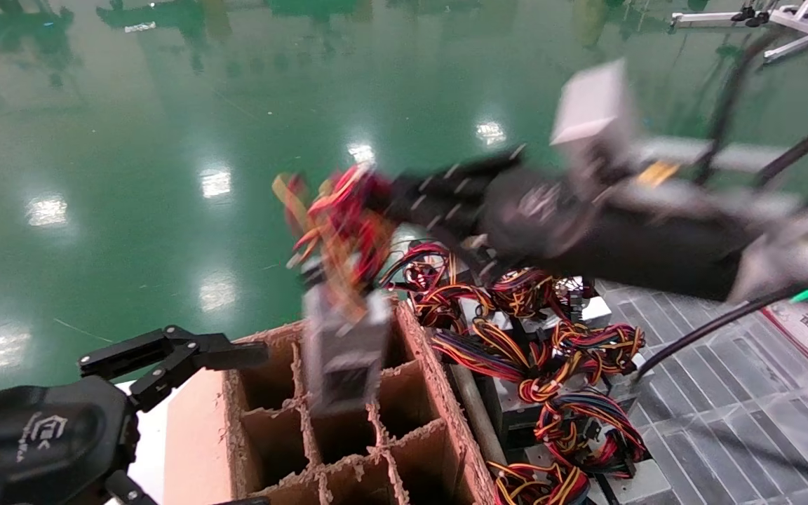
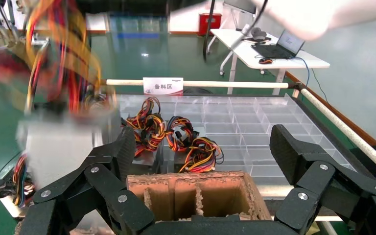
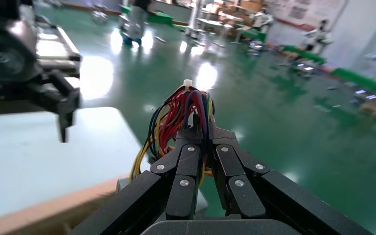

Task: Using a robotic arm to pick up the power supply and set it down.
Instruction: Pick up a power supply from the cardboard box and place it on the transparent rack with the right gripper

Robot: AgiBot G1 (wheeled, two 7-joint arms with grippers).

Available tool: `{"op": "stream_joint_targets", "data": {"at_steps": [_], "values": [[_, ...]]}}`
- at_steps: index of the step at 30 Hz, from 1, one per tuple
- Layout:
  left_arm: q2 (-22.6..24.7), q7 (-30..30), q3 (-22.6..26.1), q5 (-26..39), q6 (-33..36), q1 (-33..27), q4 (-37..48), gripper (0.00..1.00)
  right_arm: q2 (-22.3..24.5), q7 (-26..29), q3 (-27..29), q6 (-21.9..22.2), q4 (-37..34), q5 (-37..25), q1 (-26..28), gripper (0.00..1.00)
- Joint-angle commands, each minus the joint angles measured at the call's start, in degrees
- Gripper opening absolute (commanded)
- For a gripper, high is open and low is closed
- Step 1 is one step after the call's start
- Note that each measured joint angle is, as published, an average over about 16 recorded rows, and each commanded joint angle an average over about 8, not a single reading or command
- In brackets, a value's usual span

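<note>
The power supply point(image 1: 341, 351), a grey metal box, hangs by its red, yellow and black wire bundle point(image 1: 337, 217) over the cardboard divider box point(image 1: 271, 435). My right gripper point(image 1: 390, 200), at the end of the robotic arm point(image 1: 656, 231), is shut on those wires. The right wrist view shows the wires point(image 3: 183, 107) pinched in the right gripper point(image 3: 201, 129). In the left wrist view the hanging power supply point(image 2: 58, 147) is blurred. My left gripper point(image 1: 260, 428) stands open at the lower left beside the cardboard box, and the left gripper point(image 2: 203, 147) holds nothing.
Several more power supplies with wire bundles point(image 1: 551, 365) lie in a heap right of the cardboard box point(image 2: 196, 196). A clear compartment tray point(image 2: 254, 122) lies beyond them. A white table point(image 3: 39, 161) lies to the left, and glossy green floor point(image 1: 165, 140) stretches behind.
</note>
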Motion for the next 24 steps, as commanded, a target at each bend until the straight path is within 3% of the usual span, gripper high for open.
{"op": "stream_joint_targets", "data": {"at_steps": [1, 9, 15, 24], "values": [[0.0, 0.0, 0.0, 0.0, 0.0, 0.0, 0.0, 1.0, 2.22, 0.36, 1.24, -0.99, -0.05, 0.74, 2.3, 0.0], [0.0, 0.0, 0.0, 0.0, 0.0, 0.0, 0.0, 1.0, 12.5, 0.76, 0.98, -10.44, -6.51, -4.8, 16.74, 0.0], [0.0, 0.0, 0.0, 0.0, 0.0, 0.0, 0.0, 1.0, 19.44, 0.09, -3.07, -15.85, -10.37, -9.7, 26.01, 0.0], [0.0, 0.0, 0.0, 0.0, 0.0, 0.0, 0.0, 1.0, 32.06, 0.19, -13.3, -16.5, -6.92, -6.14, 29.24, 0.0]]}}
